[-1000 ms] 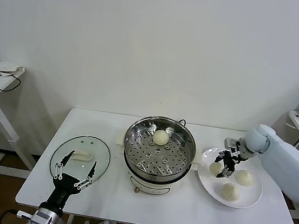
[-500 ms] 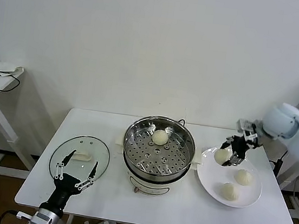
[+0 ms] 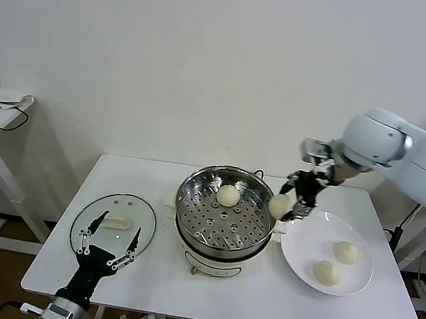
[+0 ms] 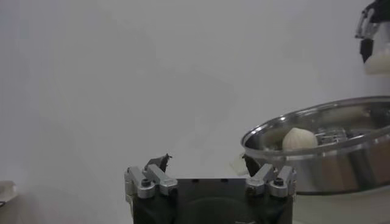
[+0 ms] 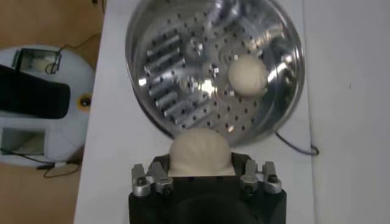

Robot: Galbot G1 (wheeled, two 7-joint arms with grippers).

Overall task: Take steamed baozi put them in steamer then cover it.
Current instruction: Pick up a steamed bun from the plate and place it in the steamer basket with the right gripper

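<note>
One bun rides in the closed right gripper at mid-frame beside the steamer rim; carry it over bare holes, lower, then release, while the left gripper waits open lower left.

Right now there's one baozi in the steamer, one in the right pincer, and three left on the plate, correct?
Not quite: the head view shows two baozi on the plate, not three. One sits in the steamer, one in the right pincer.

My right arm is a chunky pale blue-white shell; both grippers, left gripper and right gripper, are black with silver screwed linkages.
</note>
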